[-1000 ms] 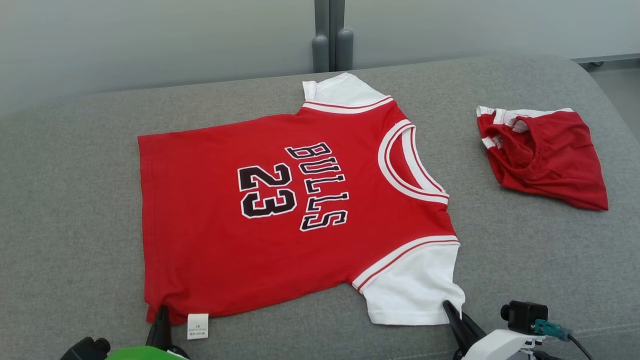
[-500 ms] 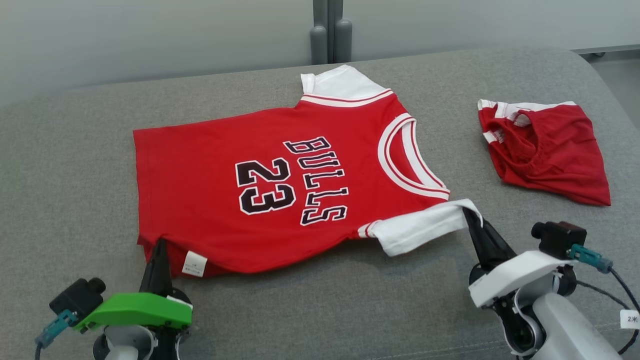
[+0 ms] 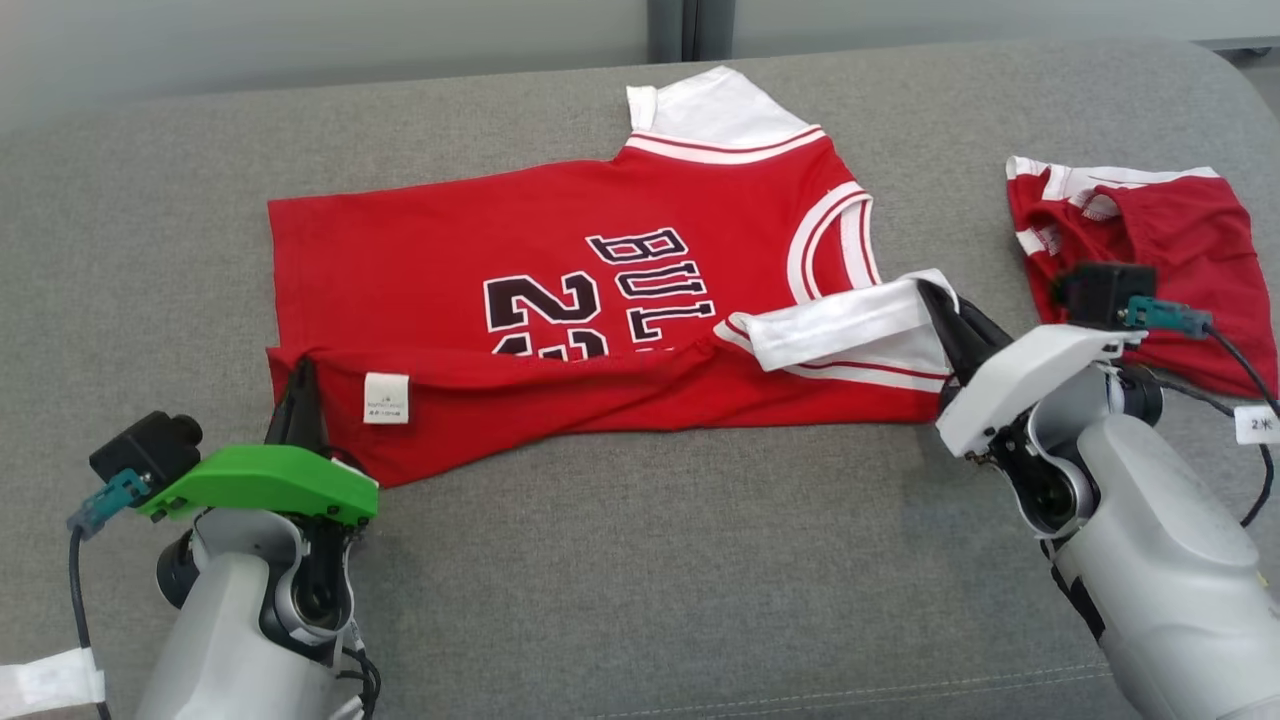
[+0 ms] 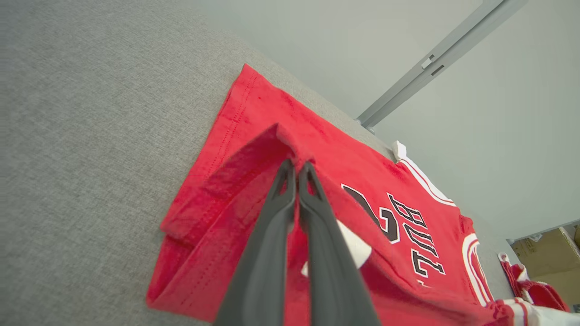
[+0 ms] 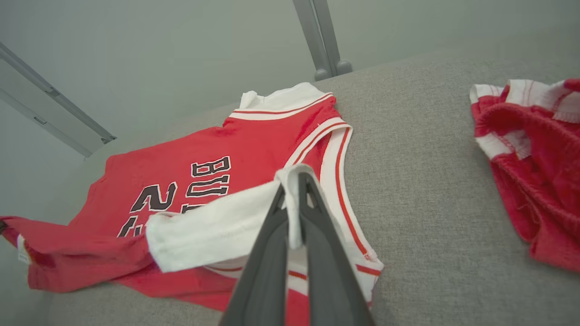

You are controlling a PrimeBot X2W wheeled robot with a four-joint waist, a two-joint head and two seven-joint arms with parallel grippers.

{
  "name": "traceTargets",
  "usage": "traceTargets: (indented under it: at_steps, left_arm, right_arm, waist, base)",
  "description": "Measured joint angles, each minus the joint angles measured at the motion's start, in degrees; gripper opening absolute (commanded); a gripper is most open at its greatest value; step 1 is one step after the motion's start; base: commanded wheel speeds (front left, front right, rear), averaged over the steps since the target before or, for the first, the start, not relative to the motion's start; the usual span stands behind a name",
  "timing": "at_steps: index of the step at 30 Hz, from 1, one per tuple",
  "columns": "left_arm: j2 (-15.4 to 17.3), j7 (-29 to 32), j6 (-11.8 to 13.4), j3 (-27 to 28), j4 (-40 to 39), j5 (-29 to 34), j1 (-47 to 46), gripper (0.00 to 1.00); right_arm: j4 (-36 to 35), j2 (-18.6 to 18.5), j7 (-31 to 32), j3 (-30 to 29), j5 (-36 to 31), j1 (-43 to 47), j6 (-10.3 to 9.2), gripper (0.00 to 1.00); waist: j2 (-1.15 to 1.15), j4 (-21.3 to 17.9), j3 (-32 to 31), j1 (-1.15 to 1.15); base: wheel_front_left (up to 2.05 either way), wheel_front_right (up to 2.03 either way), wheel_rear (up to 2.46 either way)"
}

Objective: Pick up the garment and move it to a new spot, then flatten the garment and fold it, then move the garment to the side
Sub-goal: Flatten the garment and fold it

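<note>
Over on the left: left gripper (image 4: 297, 165), jaws pinched together on the near hem corner of the jersey (image 3: 450, 240), right by the white care tag (image 3: 387, 398). That edge is held up and rolled over part of the "23".
Middle: jersey sits spread on the grey cushion (image 3: 640, 560), far half flat, near half doubling over.
Right side: right gripper (image 5: 294, 179), jaws clamped on the edge of the white sleeve (image 3: 840, 320), held up beside the collar.
Feel: thin, floppy, featherweight knit I'd say. It sags between the two pinches, so hems and corners are the spots to grab.
Far right: second red-and-white garment (image 3: 1180, 230), bunched, apart from the jersey.
Surface: fuzzy weave, probably grippy, so lift, don't drag.
Room: plain pale wall (image 5: 181, 45), grey post (image 5: 324, 40), cardboard box (image 4: 550, 253).
</note>
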Motion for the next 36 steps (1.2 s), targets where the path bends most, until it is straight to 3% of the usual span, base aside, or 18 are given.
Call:
traceTargets:
  at_steps: [7, 8, 9, 10, 11, 12, 20, 26, 36]
  left_arm:
    - [-0.15, 0.01, 0.63, 0.33, 5.52, 1.29, -5.45, 0.0]
    - [-0.26, -0.01, 0.63, 0.3, 5.97, 1.46, -6.13, 0.0]
    - [-0.34, -0.04, 0.63, 0.31, 6.56, 1.74, -6.77, 0.07]
    - [-0.45, -0.08, 0.63, 0.29, 7.25, 1.82, -7.42, 0.36]
    - [-0.46, -0.09, 0.63, 0.22, 7.65, 1.99, -7.87, 0.71]
    - [-0.47, -0.27, 0.63, 0.09, 8.11, 2.35, -8.31, 1.0]
    - [-0.42, -1.52, 0.52, 0.02, 9.89, 2.77, -10.91, 1.0]
    - [-0.47, -2.1, -2.77, 0.08, 10.29, 2.65, -10.65, 1.0]
    - [-0.6, -2.6, -4.94, 2.44, 11.68, -1.37, -1.04, 1.0]
  right_arm:
    - [5.7, 0.31, 3.98, 0.74, -0.41, -5.92, -0.57, 0.02]
    - [6.33, 0.35, 3.98, 0.55, -0.44, -6.46, -0.58, 0.19]
    - [6.92, 0.53, 3.97, 0.34, -0.43, -7.0, -0.6, 0.36]
    - [7.49, 0.8, 3.8, -0.03, -0.38, -7.5, -0.86, 0.84]
    - [8.03, 1.18, 3.44, -0.56, -0.36, -7.97, -1.16, 1.0]
    - [8.45, 1.55, 3.08, -1.11, -0.3, -8.45, -1.38, 1.0]
    - [9.51, 2.03, -1.66, -3.33, 0.66, -12.34, -1.52, 1.0]
    - [9.88, 1.02, -6.33, -3.52, 0.64, -12.55, -1.02, 1.0]
    - [11.0, 3.92, -10.36, -4.97, 3.8, -3.42, -0.51, 1.0]
  waist:
    - [0.0, 0.93, 3.5, 0.0]
    - [0.0, 1.05, 3.94, 0.0]
    - [0.0, 1.16, 4.34, 0.0]
    - [0.0, 1.27, 4.7, 0.0]
    - [0.0, 1.38, 4.98, 0.0]
    - [0.0, 1.49, 5.21, 0.0]
    - [0.0, 1.76, 5.68, 0.0]
    - [0.0, 2.04, 4.69, 0.0]
    - [0.0, 2.33, 1.78, 0.0]
  base:
    - [0.0, 0.0, 0.0]
    - [0.0, 0.0, 0.0]
    - [0.0, 0.0, 0.0]
    - [0.0, 0.0, 0.0]
    - [0.0, 0.0, 0.0]
    - [0.0, 0.0, 0.0]
    - [0.0, 0.0, 0.0]
    - [0.0, 0.0, 0.0]
    - [0.0, 0.0, 0.0]
